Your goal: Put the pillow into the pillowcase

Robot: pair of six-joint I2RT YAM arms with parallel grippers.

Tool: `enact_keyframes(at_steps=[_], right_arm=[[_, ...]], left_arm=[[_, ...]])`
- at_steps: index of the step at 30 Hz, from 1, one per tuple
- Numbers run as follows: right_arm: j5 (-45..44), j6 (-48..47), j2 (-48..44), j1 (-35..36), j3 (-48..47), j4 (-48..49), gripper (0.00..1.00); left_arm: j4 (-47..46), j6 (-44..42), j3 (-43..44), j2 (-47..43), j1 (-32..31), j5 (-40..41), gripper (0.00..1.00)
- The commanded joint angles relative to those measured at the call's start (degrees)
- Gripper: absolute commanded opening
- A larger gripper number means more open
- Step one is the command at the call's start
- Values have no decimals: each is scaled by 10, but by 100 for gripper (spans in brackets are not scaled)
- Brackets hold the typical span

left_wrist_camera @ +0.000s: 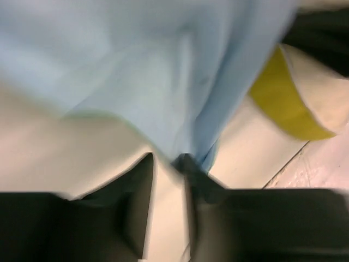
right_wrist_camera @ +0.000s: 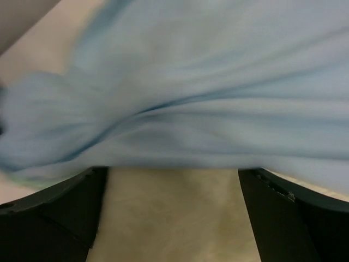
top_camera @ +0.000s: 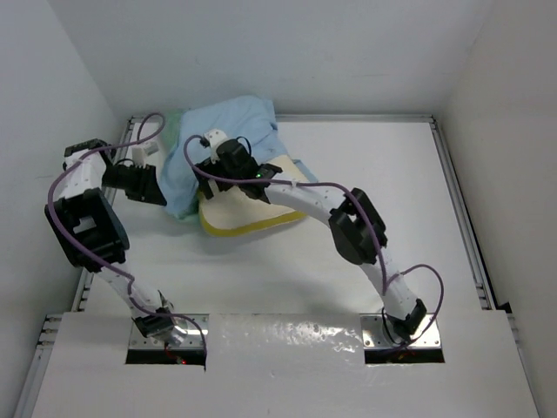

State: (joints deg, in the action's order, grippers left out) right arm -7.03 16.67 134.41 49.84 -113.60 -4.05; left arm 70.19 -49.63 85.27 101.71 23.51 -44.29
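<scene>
The light blue pillowcase [top_camera: 231, 131] lies bunched over the far end of the cream pillow [top_camera: 252, 209], whose yellow edge band shows at its near side. My left gripper [top_camera: 165, 196] is at the pillowcase's left edge. In the left wrist view its jaws [left_wrist_camera: 168, 158] stand slightly apart with bare table between them, and a tip of the pillowcase [left_wrist_camera: 152, 71] rests against the right finger. The pillow's yellow band [left_wrist_camera: 278, 98] shows at the right. My right gripper [top_camera: 209, 157] sits over the pillow, open wide [right_wrist_camera: 173, 170], with the pillow [right_wrist_camera: 174, 218] between its fingers and the pillowcase [right_wrist_camera: 191, 98] just ahead.
The white table [top_camera: 374, 192] has metal rails along its left and right edges and white walls on three sides. A strip of mint green cloth [top_camera: 178, 117] peeks out at the pillowcase's far left. Both arms reach toward the far left of the table.
</scene>
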Motion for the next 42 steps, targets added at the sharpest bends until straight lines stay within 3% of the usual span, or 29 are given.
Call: enact_keyframes(at_steps=[1,2,4,6,7,9,10,11,13,14,15,16,18,20,21,23,24,27,31,35,39,42], right_arm=[[113,-61,-139,3,43,-17,99],[118,-75,-160,3,46,-29,99],[130,-102,-203,-11,49,-75,97],[159,-96,-220,-50,38,-110,83],[178,-82,-223,-65,36,-139,70],[220,-80,-225,-98,30,-168,76],[219,-81,-228,-109,31,-191,66],[198,-81,-228,-122,36,-195,47],[190,-9,-231,-192,72,-170,2],[209,22,-224,-222,93,-154,0],[216,84,-210,-282,90,-138,0],[222,108,-166,-309,81,-136,2],[219,143,-116,-358,32,-148,7],[198,127,-49,-367,-6,-159,13],[177,108,-30,-367,-32,-161,22],[175,96,12,-367,-45,-155,29],[175,90,22,-368,-46,-144,36],[177,84,45,-367,-12,-115,40],[228,74,51,-360,38,-116,48],[255,36,10,-339,128,-90,54],[195,0,-11,-302,170,-116,60],[155,29,-13,-298,192,-115,68]], left_arm=[[14,32,17,40,14,50,31],[-5,36,20,44,14,67,36],[-46,69,40,52,13,96,36],[-62,108,72,70,12,118,33],[-64,116,82,78,10,127,33],[-54,127,95,90,8,150,33],[-36,125,90,89,1,155,34],[-26,117,82,83,-7,158,34],[-9,65,28,38,-60,183,34],[-7,6,6,-13,-86,191,34],[-5,-26,-41,-42,-110,193,35],[-21,-49,-63,-75,-150,192,36],[-48,-85,-98,-147,-170,182,39],[-52,-154,-107,-171,-171,161,41],[-52,-183,-121,-189,-171,157,43],[-59,-244,-147,-217,-181,161,52],[-73,-246,-178,-226,-188,167,55],[-126,-235,-235,-233,-251,202,60],[-244,-154,-294,-218,-342,261,65],[-324,-115,-331,-191,-347,315,66],[-446,-89,-409,-180,-348,384,65],[-544,-70,-446,-159,-355,411,64]])
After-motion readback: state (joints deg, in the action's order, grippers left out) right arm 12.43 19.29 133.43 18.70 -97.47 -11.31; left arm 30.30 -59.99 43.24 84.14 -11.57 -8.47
